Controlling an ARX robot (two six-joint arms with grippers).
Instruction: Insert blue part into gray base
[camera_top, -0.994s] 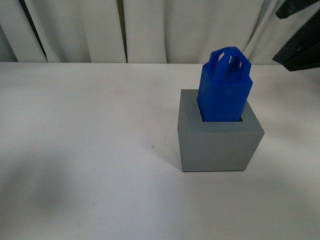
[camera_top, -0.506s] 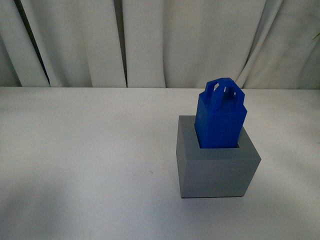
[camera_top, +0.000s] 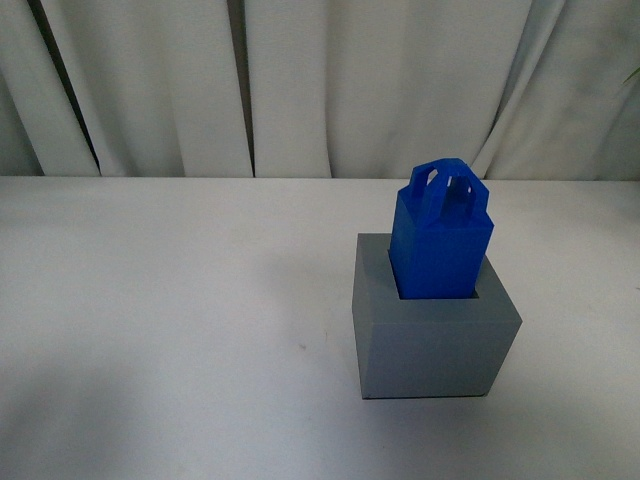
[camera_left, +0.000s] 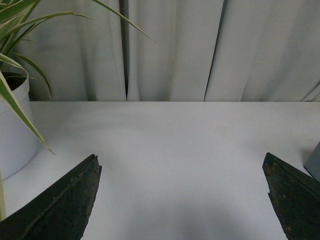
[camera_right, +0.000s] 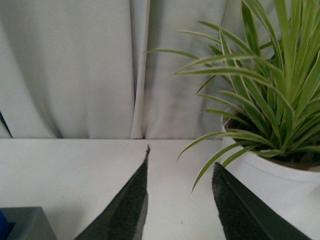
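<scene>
In the front view the blue part (camera_top: 440, 245) stands upright in the square recess of the gray base (camera_top: 432, 340) on the white table, right of centre, its loop handles on top. Neither arm shows in the front view. My left gripper (camera_left: 181, 162) is open and empty over bare table; a gray edge of the base (camera_left: 315, 162) shows at the frame's side. My right gripper (camera_right: 180, 162) is open and empty; a corner of the gray base (camera_right: 25, 224) with a sliver of the blue part (camera_right: 4, 223) shows at the frame's lower corner.
A white curtain (camera_top: 320, 90) hangs behind the table. A potted plant in a white pot (camera_left: 12, 127) stands beside my left gripper. Another plant in a white pot (camera_right: 270, 175) stands close beside my right gripper, its leaves reaching over the fingers.
A dark arm at the upper right left the front view. The picture shifted, so the block and base now sit lower in the frame. Since half a second ago nothing has moved.
</scene>
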